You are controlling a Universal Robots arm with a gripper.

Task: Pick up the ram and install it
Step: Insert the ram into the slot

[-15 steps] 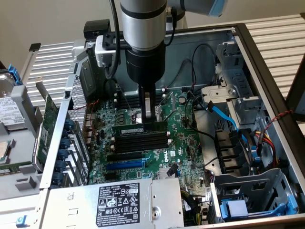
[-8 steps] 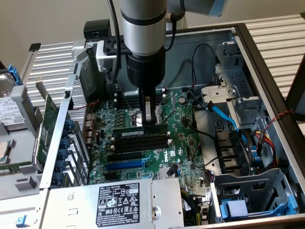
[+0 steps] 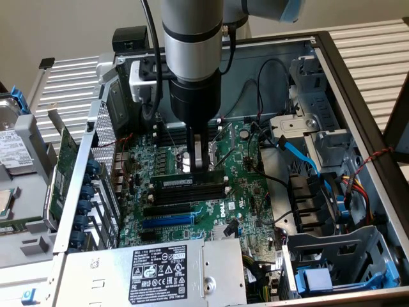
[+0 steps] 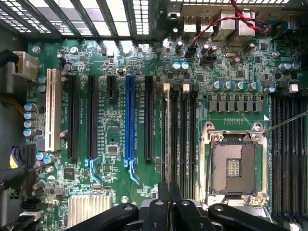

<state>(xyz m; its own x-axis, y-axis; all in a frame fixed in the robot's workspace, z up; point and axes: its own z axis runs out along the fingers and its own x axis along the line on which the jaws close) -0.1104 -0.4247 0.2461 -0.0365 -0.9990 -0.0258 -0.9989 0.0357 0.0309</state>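
The ram (image 3: 185, 182), a thin green stick with a white label, stands on edge in the row of black memory slots (image 3: 192, 192) on the motherboard. My gripper (image 3: 200, 167) comes straight down onto its top edge near the end on the exterior view's right. In the wrist view the black fingers (image 4: 161, 207) are pressed close together, and the ram (image 4: 168, 159) runs edge-on away from them along a memory slot. The gripper is shut on the ram.
The open CPU socket (image 4: 234, 163) lies beside the memory slots. A blue slot (image 4: 129, 120) and black expansion slots lie on the other side. A power supply (image 3: 160, 272), a green expansion card (image 3: 61, 173), a blue cable (image 3: 300, 153) and the case walls surround the board.
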